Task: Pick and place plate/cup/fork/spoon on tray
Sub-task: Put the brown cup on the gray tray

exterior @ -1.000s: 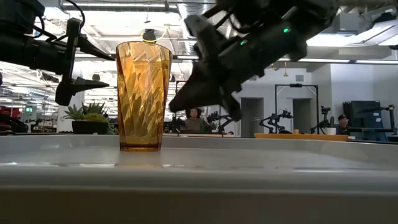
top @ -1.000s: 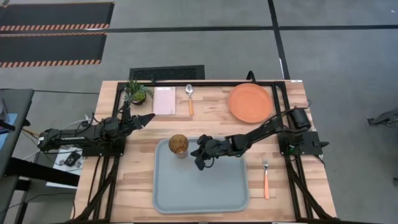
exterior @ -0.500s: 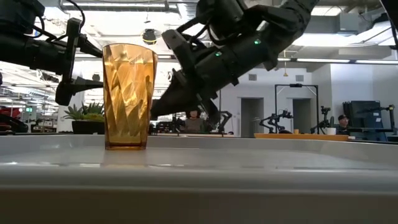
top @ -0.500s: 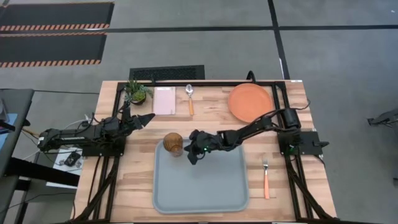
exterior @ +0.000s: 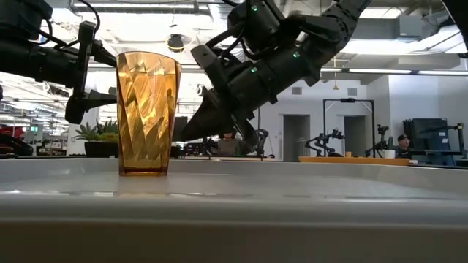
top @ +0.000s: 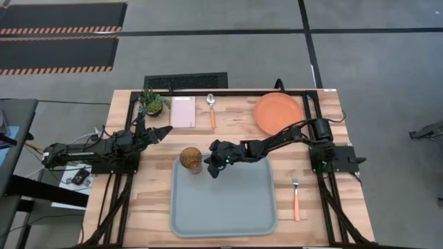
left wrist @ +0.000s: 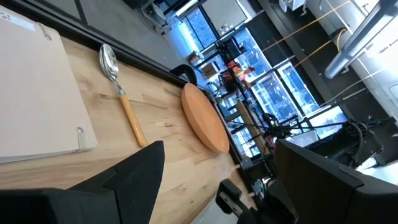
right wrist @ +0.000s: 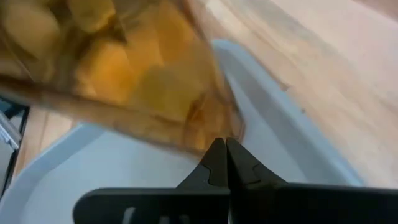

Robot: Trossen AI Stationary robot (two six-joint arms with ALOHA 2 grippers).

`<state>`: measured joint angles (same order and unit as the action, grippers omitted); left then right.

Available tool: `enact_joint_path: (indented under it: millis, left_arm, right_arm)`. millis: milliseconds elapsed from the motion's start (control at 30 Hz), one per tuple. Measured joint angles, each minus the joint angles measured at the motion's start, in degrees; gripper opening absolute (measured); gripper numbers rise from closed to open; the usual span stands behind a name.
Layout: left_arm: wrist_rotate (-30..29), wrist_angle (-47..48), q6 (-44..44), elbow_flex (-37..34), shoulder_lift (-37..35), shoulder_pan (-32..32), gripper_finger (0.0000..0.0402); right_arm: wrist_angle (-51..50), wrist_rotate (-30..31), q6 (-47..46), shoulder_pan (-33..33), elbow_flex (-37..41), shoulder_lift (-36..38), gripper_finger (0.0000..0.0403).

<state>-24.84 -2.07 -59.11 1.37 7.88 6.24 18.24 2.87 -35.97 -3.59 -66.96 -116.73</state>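
Observation:
The amber ribbed cup (top: 192, 160) stands upright on its base at the far left corner of the grey-blue tray (top: 228, 207). It also shows in the low view (exterior: 148, 109). My right gripper (top: 210, 167) is shut and right beside the cup on its right side. My left gripper (top: 166, 129) is open and empty above the table's left part. The orange plate (top: 278, 114) lies at the far right. The spoon (top: 211, 109) lies at the far middle. The fork (top: 295, 196) lies to the right of the tray. My right gripper has its shut fingertips (right wrist: 216, 158) against the cup's wall low down near the base (right wrist: 208, 132), on the side facing the table's right edge. The fingers slant down from the right. The cup stands upright on the tray.
A pale pink notebook (top: 183, 111) and a small potted plant (top: 152, 102) are at the far left, beside the spoon. Most of the tray's floor (exterior: 292, 186) is bare. A black frame runs along the table's edges.
My right gripper has gone toward the table's left edge and a little toward the far edge. The cup has slid ahead of it along the tray toward the far left corner, staying upright.

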Motion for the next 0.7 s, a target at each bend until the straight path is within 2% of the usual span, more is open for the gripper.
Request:
enact_joint_path:
  millis: [433, 700]
  left_arm:
    - [-0.12, 0.0, 0.0, 0.0, 0.0, 0.0, 0.029]
    - [-0.3, 0.0, 0.13, 0.0, 0.0, 0.0, 0.029]
  right_arm:
    - [0.48, 0.0, -0.12, -2.32, 0.02, -0.06, 0.0001]
    - [1.43, -1.65, -1.32, -2.56, -2.86, -3.69, 0.0001]
